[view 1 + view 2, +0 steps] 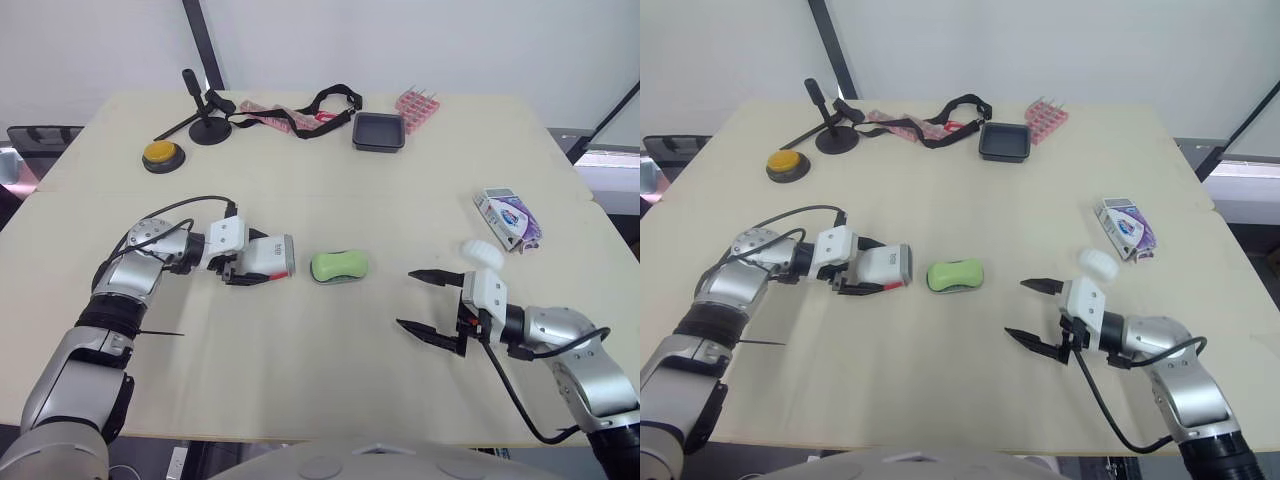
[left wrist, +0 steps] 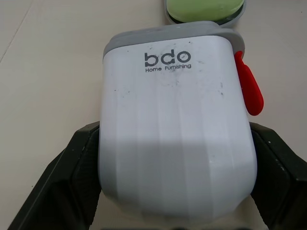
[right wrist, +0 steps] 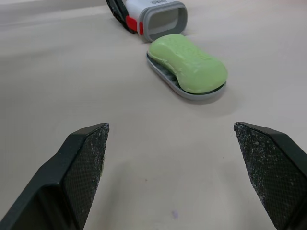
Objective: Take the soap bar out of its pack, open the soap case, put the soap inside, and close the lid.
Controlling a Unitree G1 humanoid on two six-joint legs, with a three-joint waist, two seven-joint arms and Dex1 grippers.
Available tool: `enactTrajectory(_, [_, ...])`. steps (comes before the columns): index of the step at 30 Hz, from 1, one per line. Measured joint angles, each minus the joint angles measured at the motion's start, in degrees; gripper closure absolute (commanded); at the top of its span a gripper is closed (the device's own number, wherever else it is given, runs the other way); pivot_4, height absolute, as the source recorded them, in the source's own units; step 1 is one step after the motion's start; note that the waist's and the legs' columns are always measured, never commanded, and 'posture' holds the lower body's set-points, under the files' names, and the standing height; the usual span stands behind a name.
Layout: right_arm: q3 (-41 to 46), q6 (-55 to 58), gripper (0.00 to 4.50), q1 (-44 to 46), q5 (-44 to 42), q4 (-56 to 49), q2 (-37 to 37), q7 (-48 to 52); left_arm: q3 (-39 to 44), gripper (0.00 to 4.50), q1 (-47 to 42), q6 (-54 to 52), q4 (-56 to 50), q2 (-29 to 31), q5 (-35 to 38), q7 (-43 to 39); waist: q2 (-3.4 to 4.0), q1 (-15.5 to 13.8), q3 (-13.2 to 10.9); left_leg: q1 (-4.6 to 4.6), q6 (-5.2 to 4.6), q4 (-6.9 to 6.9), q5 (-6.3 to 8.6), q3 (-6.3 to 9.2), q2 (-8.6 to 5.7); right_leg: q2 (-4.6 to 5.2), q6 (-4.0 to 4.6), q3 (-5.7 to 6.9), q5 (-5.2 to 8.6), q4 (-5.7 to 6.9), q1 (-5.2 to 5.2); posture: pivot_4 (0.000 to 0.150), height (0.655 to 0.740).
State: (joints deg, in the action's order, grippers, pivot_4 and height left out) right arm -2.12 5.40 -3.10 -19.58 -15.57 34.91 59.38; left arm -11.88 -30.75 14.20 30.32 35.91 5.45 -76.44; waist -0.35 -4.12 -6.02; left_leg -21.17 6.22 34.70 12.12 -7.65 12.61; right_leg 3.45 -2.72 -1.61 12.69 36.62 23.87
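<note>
A: Your left gripper's (image 1: 245, 270) jaws pinch the white case cover (image 2: 175, 120) by its two sides. Your right gripper's (image 1: 406, 298) jaws are spread wide with nothing in them, low over the table (image 1: 300, 380).

B: Your green soap (image 1: 339, 264) lies on the grey tray (image 3: 192, 93), mid-table between your two grippers, just beside the cover.

A: Its long axis runs left to right. One end points at the cover's open mouth, which faces it, with the red latch (image 2: 249, 88) at the mouth's edge.

B: Further right, beyond your right gripper, you have the soap pack (image 1: 508, 217), with a white lump (image 1: 483, 254) near it.
</note>
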Motion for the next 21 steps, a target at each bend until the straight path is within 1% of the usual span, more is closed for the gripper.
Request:
enactTrajectory(3, [-2.5,4.2,0.0,6.4,0.3,-2.1,1.8,0.5,0.0,1.0,0.2,0.0,-0.8,0.0,0.1,-1.2,0.0,0.1,0.0,0.01,0.16,-0.04,-0.09,0.01,0.02,-0.07,-0.19,0.02,-0.11,0.01,0.0,0.15,0.74])
enactTrajectory(8, [-11.3,15.9,0.0,21.1,2.4,-2.8,2.7,1.5,-0.1,1.0,0.7,0.0,-2.3,-0.1,0.2,-2.6,0.02,0.1,0.0,0.05,0.29,-0.07,-0.17,0.03,0.01,-0.11,-0.23,0.08,-0.13,0.01,0.0,0.15,0.74])
enactTrajectory(10, [-15.0,18.6,0.0,26.4,4.0,-1.8,2.3,2.5,0.0,1.0,0.8,0.0,-2.3,-0.1,0.6,-2.6,0.02,0.0,0.0,0.18,0.29,-0.06,-0.17,0.04,0.01,-0.12,-0.24,0.1,-0.14,0.02,0.04,0.15,0.74])
enactTrajectory(13, [-20.2,21.6,0.0,34.8,6.4,2.5,-1.1,3.8,-0.1,1.0,0.9,0.0,-2.5,-0.3,0.7,-2.7,0.02,0.0,0.0,0.15,0.31,-0.05,-0.18,0.04,0.01,-0.12,-0.24,0.11,-0.14,0.07,0.07,0.15,0.74])
enactTrajectory(15, [-22.5,21.8,0.0,37.7,7.6,5.7,-2.7,4.6,-0.1,1.0,0.9,0.0,-2.9,-0.4,0.7,-2.7,0.02,-0.3,0.0,0.13,0.31,-0.06,-0.18,0.04,0.01,-0.1,-0.23,0.14,-0.14,0.03,0.08,0.15,0.74])
enactTrajectory(21, [-26.4,20.9,0.0,40.0,11.2,13.6,-4.8,6.2,-0.1,1.0,1.2,0.0,-3.7,-0.4,0.7,-2.5,0.0,-0.5,0.0,-0.02,0.31,-0.04,-0.18,0.08,-0.01,-0.09,-0.23,0.19,-0.14,0.06,0.1,0.15,0.74])
